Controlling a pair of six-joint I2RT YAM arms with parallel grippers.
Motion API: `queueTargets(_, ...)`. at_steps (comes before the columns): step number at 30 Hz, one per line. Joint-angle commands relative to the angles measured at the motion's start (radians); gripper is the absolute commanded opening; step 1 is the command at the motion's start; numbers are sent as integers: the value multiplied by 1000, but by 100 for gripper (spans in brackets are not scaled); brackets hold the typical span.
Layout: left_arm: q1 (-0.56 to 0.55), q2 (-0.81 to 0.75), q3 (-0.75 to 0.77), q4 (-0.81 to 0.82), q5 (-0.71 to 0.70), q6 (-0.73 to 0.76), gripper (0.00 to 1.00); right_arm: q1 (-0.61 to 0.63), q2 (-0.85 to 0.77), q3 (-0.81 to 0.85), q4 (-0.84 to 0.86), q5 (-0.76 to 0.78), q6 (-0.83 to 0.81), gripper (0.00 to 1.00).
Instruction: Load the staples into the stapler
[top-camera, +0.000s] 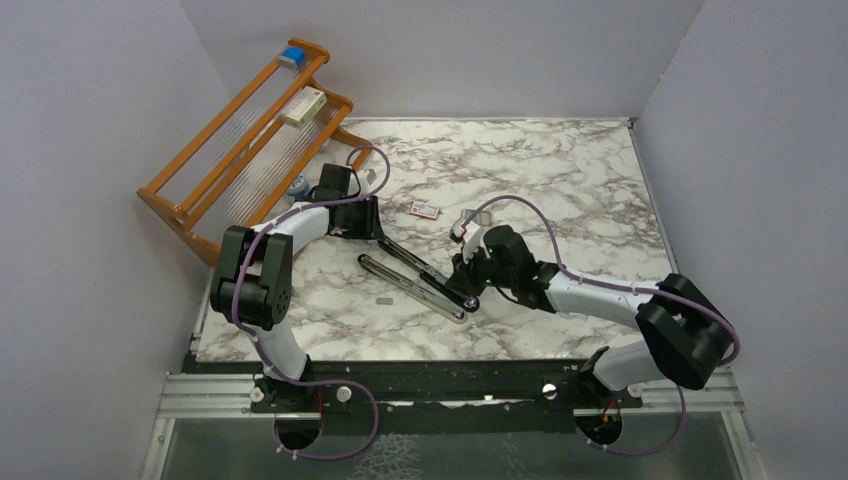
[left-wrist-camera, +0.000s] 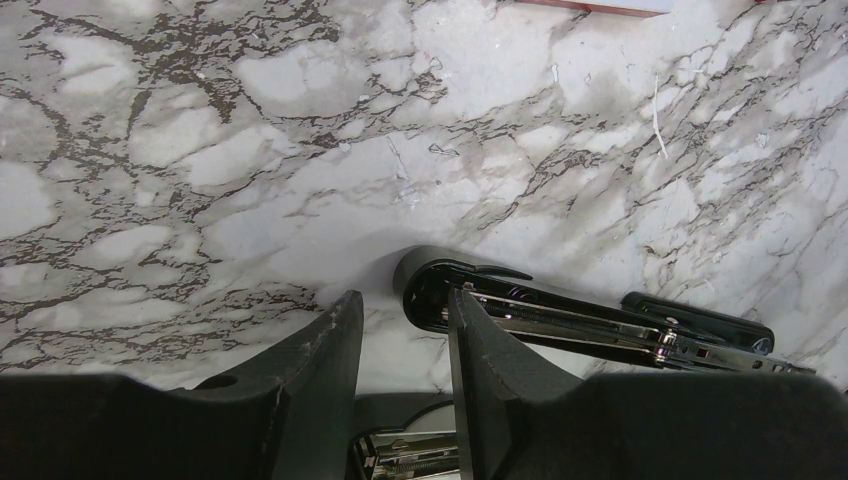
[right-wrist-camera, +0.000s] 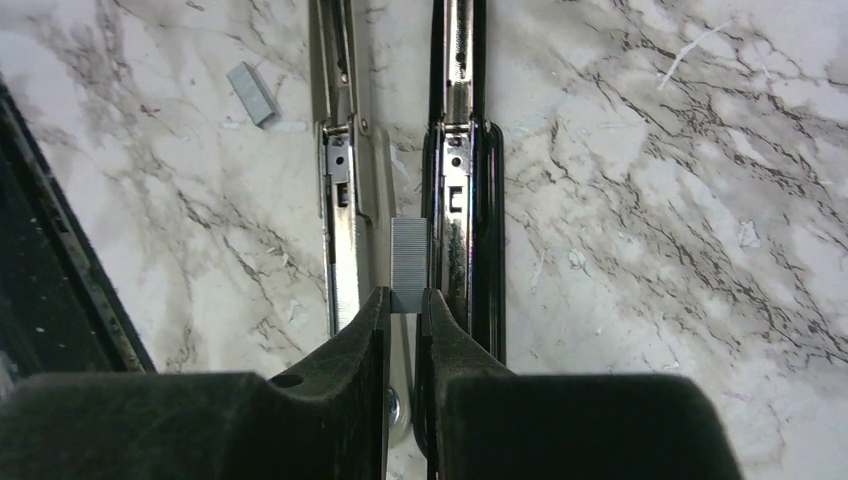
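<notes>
right tool (right-wrist-camera: 405, 297) pinched a strip of staples (right-wrist-camera: 408, 255) above an opened stapler (right-wrist-camera: 460, 160), rail not yet loaded; the left tool (left-wrist-camera: 402, 300) gripped nothing.

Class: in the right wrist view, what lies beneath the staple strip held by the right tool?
The staple strip, pinched by the right tool, sits between two opened staplers. Whatever is directly beneath is covered by the strip.
</notes>
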Motion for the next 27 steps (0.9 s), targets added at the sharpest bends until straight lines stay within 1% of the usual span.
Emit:
queueTargets(1, 3, 27, 7, -37, -43, 23, 39, 27, -2, 26, -39, 144, -68, 15)
queueTargets(10, 3, 30, 6, -37, -42, 22, 39, 61, 8, 29, -47, 212, -73, 15)
queueTargets(27, 3, 29, 7, -37, -43, 23, 39, 66, 34, 39, -60, 193, -69, 15)
